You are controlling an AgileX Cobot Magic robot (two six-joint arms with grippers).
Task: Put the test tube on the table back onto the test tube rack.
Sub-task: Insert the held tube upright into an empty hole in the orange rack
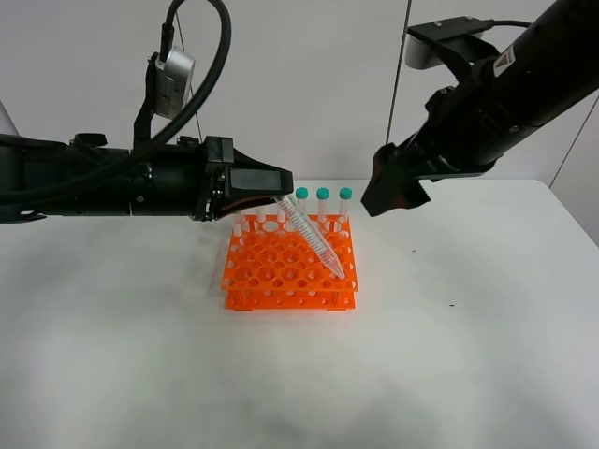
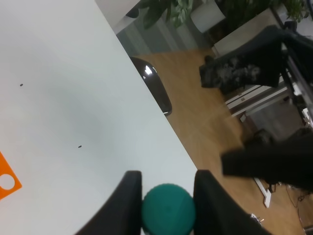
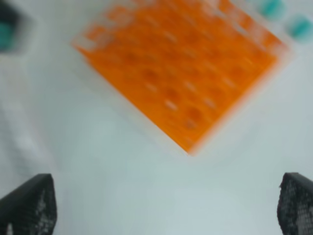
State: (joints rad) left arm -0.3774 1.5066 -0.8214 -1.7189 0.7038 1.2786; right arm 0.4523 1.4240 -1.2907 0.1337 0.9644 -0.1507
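My left gripper (image 1: pixel 273 194) is shut on the test tube (image 1: pixel 314 238), holding it by its teal cap. The clear tube slants down to the right, its pointed tip over the front right holes of the orange test tube rack (image 1: pixel 271 281). In the left wrist view the teal cap (image 2: pixel 168 209) sits squeezed between the two black fingers (image 2: pixel 128 196), with a corner of the rack (image 2: pixel 7 182) at the edge. My right gripper (image 1: pixel 393 195) hangs open and empty above the table, right of the rack. The right wrist view is blurred: the rack (image 3: pixel 181 73) lies beyond the wide-apart fingertips (image 3: pixel 29 205).
Three teal-capped tubes (image 1: pixel 323 196) stand upright in the rack's back row. The white table (image 1: pixel 468 355) spreads around the rack. Its edge (image 2: pixel 161 122) drops to a wooden floor with dark furniture and plants beyond it.
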